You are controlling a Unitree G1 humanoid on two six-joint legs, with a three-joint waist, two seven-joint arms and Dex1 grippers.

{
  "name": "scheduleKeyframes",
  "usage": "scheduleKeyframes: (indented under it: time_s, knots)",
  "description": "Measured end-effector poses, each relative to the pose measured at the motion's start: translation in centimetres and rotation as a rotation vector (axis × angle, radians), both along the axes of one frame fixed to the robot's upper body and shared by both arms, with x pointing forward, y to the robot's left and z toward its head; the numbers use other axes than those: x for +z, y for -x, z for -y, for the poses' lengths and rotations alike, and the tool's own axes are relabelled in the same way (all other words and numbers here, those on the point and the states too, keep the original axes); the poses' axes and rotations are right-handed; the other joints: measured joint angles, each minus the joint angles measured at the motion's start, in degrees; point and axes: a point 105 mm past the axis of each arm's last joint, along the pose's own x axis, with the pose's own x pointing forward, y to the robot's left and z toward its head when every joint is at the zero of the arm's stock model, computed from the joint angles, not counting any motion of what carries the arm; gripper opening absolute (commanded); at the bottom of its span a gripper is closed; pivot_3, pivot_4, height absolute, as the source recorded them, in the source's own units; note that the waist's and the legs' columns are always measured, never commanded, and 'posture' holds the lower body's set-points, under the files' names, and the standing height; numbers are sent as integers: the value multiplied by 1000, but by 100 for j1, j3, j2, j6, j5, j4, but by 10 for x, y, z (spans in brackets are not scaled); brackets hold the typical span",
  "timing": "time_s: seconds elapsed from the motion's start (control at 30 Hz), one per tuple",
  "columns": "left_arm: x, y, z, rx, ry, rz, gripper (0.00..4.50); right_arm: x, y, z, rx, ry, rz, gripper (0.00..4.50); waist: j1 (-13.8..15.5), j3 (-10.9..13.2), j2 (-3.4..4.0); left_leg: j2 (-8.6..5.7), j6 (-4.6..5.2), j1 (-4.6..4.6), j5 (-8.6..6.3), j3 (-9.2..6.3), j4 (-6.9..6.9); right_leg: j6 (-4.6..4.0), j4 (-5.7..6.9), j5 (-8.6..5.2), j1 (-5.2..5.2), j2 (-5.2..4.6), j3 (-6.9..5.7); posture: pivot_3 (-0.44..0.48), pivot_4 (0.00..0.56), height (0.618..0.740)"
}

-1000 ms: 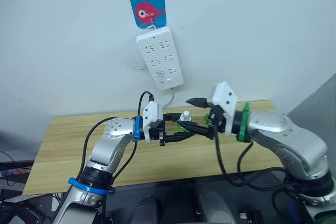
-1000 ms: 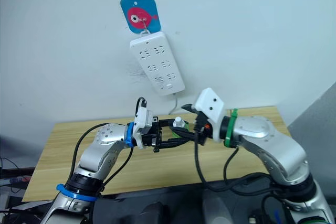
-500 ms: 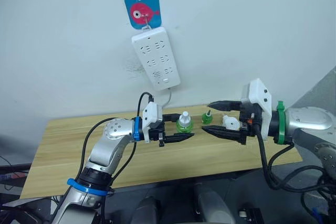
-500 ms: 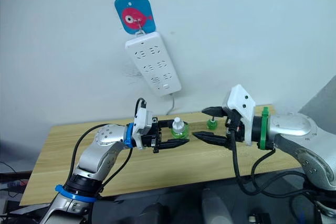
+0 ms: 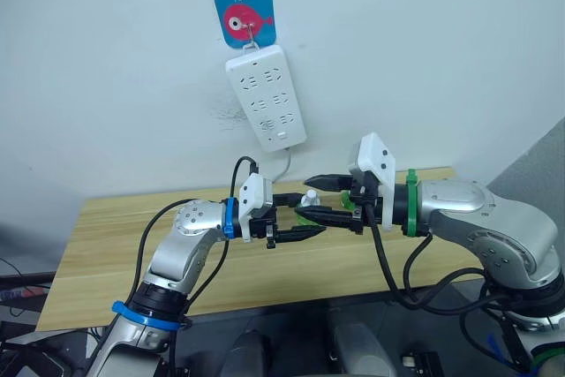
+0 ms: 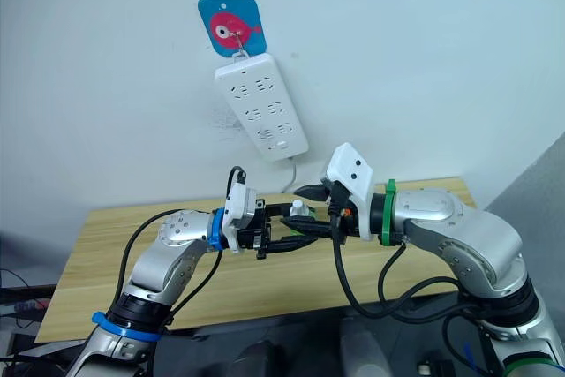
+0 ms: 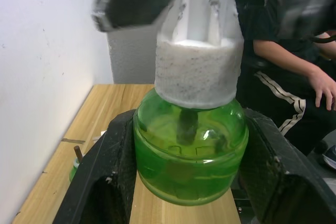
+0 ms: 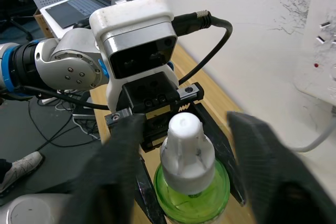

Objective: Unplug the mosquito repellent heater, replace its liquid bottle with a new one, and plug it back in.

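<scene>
While the left gripper clamps the green bottle, the right gripper straddles its white cap, spread.

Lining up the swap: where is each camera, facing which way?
Head eyes: forward and down on power strip, table, both arms.
Left wrist: along the left hand, at the green bottle it grips.
Right wrist: along the open right hand, toward the left hand.
Shared: all show the green bottle.

Bottle between both grippers (power strip behind, above).
</scene>
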Motion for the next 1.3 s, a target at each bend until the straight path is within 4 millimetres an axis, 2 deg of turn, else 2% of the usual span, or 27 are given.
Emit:
scheduleKeyframes:
  time_s: [0.1, 0.27, 0.4, 0.47, 0.57, 0.63, 0.67, 0.77, 0.87, 1.0, 1.13, 1.3]
  knots:
    - [-4, 1, -1, 9, -2, -14, 2301, 2, 0, 1, 4, -10, 8, 378, 1, 0, 1, 1, 0, 1, 0, -3, -1, 0, 0, 0, 0, 0, -1, -159, 139, 740]
    - [-4, 1, -1, 14, 0, -13, 2301, 7, 1, 3, 5, -35, 13, 353, 3, -1, 1, 0, 0, 0, 0, -8, -1, 0, 1, 0, 0, 0, 0, -160, 140, 740]
    - [-8, 0, -5, 37, -34, -15, 2301, 39, -1, 6, -2, -138, 85, 353, 1, -1, 1, 1, 0, 1, 0, -11, -1, 0, 2, 0, 0, 0, -1, -160, 144, 740]
    - [-18, -3, -13, 77, -78, -38, 2301, 55, -6, 13, -55, -174, 142, 353, 1, -1, 2, 2, 0, 2, 0, -13, -1, 0, 1, 0, 0, 0, -2, -161, 145, 740]
    - [-43, -5, -34, 155, -161, -106, 2301, 56, -17, 25, -148, -194, 175, 353, 0, -2, 2, 3, 0, 1, 0, -12, -5, 0, 0, 0, -2, -1, -1, -161, 151, 740]
    - [-56, -1, -46, 185, -198, -143, 2301, 33, -28, 35, -252, -172, 169, 353, 2, -7, -6, 6, 0, -1, 0, -8, -6, 0, -3, 0, -1, -8, -1, -156, 154, 740]
    - [-62, 1, -51, 198, -216, -158, 2301, 14, -35, 41, -313, -148, 158, 353, 9, -7, -6, 4, 0, -3, 0, -4, -8, 0, -4, -1, -3, -13, -1, -149, 159, 740]
    - [-73, 12, -67, 229, -257, -196, 2301, -61, -50, 60, -485, -63, 75, 353, 25, -5, -4, 3, 0, -3, 0, 6, -8, 0, 0, -1, -11, -19, 8, -129, 175, 740]
    - [-71, 21, -66, 212, -262, -181, 2301, -102, -56, 69, -576, -20, 62, 353, 54, -1, -2, 4, 0, 5, 0, 7, -7, 0, 0, -1, -8, -19, 16, -108, 195, 740]
    - [-65, 28, -63, 199, -265, -171, 2301, -137, -67, 80, -683, -12, 59, 353, 76, 10, 1, 8, 0, 10, 0, 11, -9, -1, 0, -1, -7, -11, 16, -87, 219, 740]
    - [-60, 32, -63, 202, -255, -178, 2301, -165, -78, 80, -749, -5, 28, 353, 133, 64, 4, 9, 0, 12, 0, 11, -11, -3, 1, -2, -7, -10, 19, -76, 233, 740]
    - [-56, 35, -63, 209, -255, -188, 2301, -176, -94, 79, -805, -5, 34, 353, 221, 144, 8, 5, 0, 12, 0, 9, -9, -3, 0, -2, -6, -11, 21, -47, 251, 740]
